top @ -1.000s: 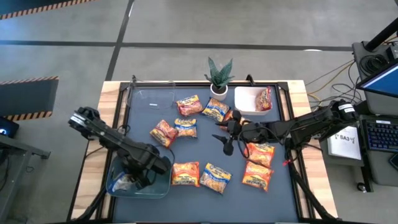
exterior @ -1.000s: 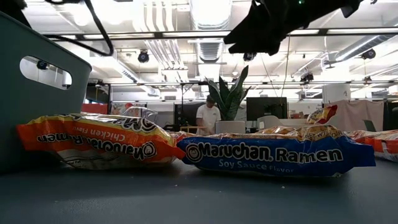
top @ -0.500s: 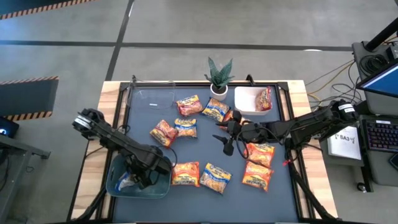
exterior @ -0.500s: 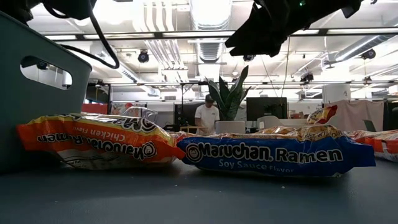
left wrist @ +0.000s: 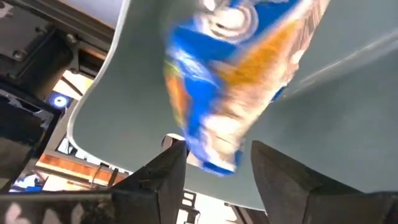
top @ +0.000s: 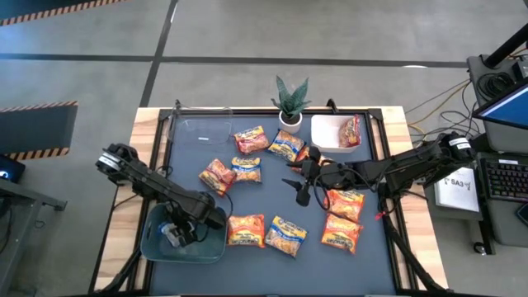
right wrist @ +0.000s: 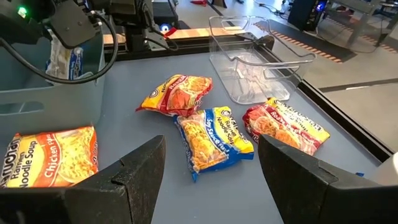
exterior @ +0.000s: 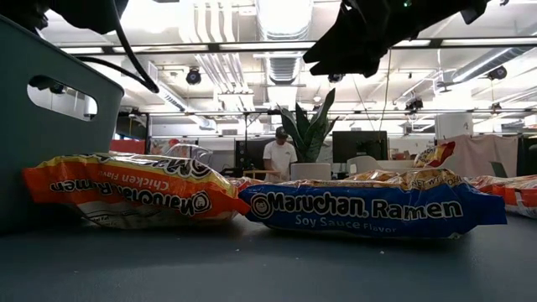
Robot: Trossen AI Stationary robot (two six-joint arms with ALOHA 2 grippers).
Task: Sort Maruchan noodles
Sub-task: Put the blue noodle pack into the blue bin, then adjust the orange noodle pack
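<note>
My left gripper [left wrist: 214, 152] hangs open over a teal bin [top: 157, 252] at the table's near left. A blue-and-orange noodle packet [left wrist: 230, 74] stands inside the bin, blurred, its near end between the fingertips. The right wrist view shows the same packet [right wrist: 62, 59] upright in the bin below that gripper. My right gripper [top: 299, 188] hovers open over the table's middle with nothing between its fingers [right wrist: 143, 168]. Several orange, red and blue packets lie flat on the dark mat, among them an orange one [top: 246, 229] and a blue one [top: 285, 234] near the front. My left gripper has the blue packet's end [left wrist: 214, 163] between its spread fingers, which come at it slanting down from above. The packet is blurred, and I cannot tell whether either finger touches it.
A white bin [top: 326, 136] at the back right holds a red packet [top: 351, 130]. A clear container [top: 204, 129] stands at the back left, a potted plant [top: 290, 103] at the far edge. In the low view two packets [exterior: 369, 210] lie close to the front.
My left gripper has tipped and turned a little above the teal bin without leaving its place. The blue packet under it has shifted slightly inside the bin and shows more plainly from above.
</note>
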